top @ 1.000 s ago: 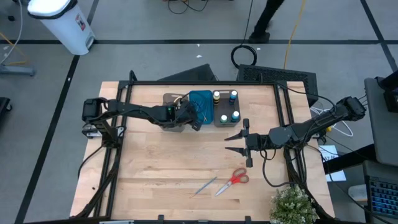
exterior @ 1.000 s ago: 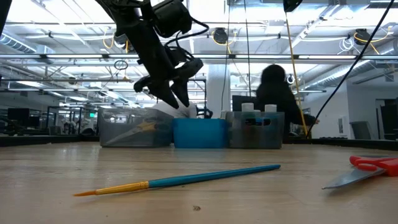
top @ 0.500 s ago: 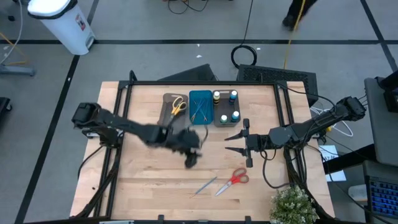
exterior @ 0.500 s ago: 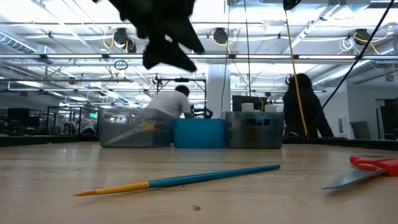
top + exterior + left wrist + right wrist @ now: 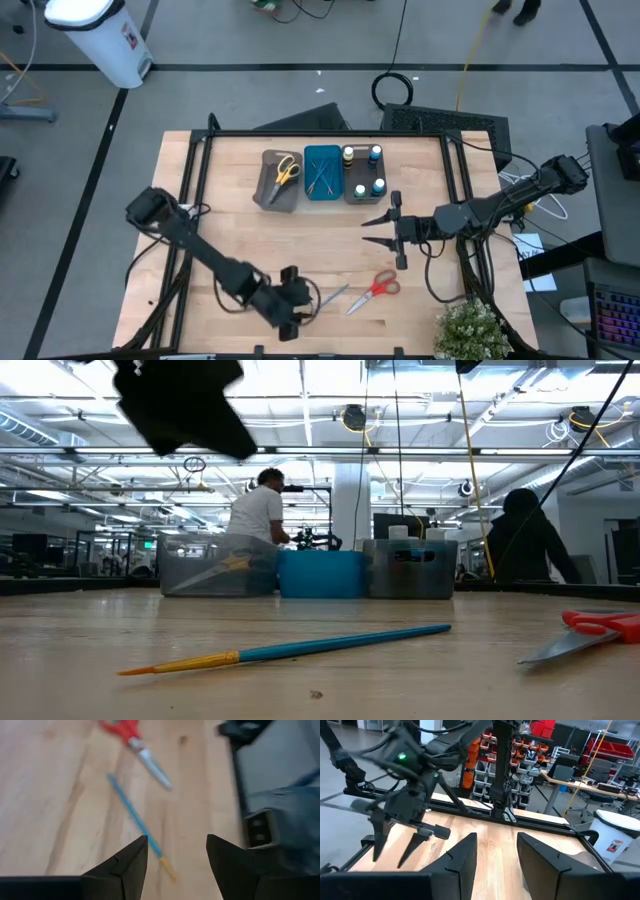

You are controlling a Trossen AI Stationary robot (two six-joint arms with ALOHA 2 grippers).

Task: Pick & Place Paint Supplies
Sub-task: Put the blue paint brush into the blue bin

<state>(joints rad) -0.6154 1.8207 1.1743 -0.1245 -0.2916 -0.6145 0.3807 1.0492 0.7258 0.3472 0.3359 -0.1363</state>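
Observation:
A blue brush with a yellow end point(image 5: 328, 298) lies flat on the wood near the table's near edge, also seen in the low view point(image 5: 300, 648) and the left wrist view point(image 5: 135, 817). Red-handled scissors point(image 5: 375, 288) lie flat just right of it. My left gripper point(image 5: 292, 310) hovers open just left of the brush, its fingers point(image 5: 176, 840) pointing down; it shows blurred high in the low view point(image 5: 185, 405). My right gripper point(image 5: 380, 228) waits open above the table's right middle. Yellow scissors point(image 5: 285, 170) lie in the far grey tray, and bottles point(image 5: 362, 172) stand in another.
Three trays sit in a row at the far edge: grey point(image 5: 270, 185), blue point(image 5: 322, 172) holding thin sticks, and grey point(image 5: 363, 190). A plant point(image 5: 470, 330) stands at the near right corner. Bare wood lies between the trays and the brush. People move in the room beyond.
My left arm has swung fast from above the far trays across the table toward the near edge. It now hovers beside the blue brush. The brush and the red scissors have not moved. My right arm has kept still.

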